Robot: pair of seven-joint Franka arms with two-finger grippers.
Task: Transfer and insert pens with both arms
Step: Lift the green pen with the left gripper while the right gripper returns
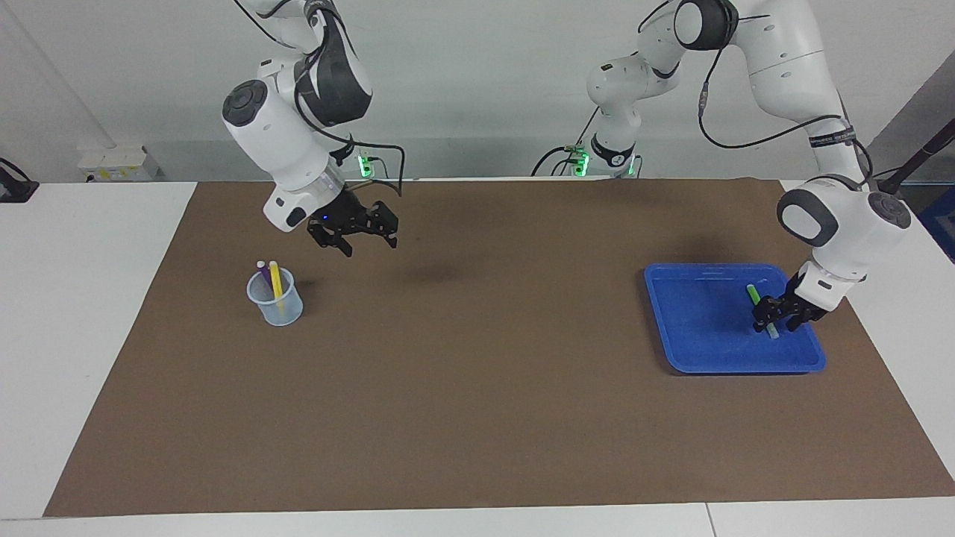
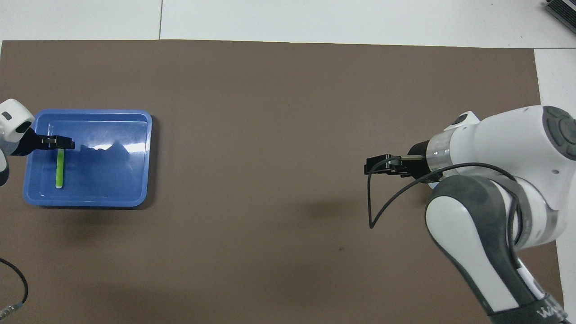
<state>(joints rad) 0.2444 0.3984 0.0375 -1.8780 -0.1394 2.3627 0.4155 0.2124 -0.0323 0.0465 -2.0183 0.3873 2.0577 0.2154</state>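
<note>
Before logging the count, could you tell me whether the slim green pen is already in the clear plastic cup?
No, the slim green pen lies in the blue plastic tray, while the clear plastic cup holds only the yellow and purple pens.

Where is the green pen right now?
The green pen lies flat in the blue tray at the left arm's end of the table, with the left gripper down on it. The yellow and purple pens stand in the cup.
</note>
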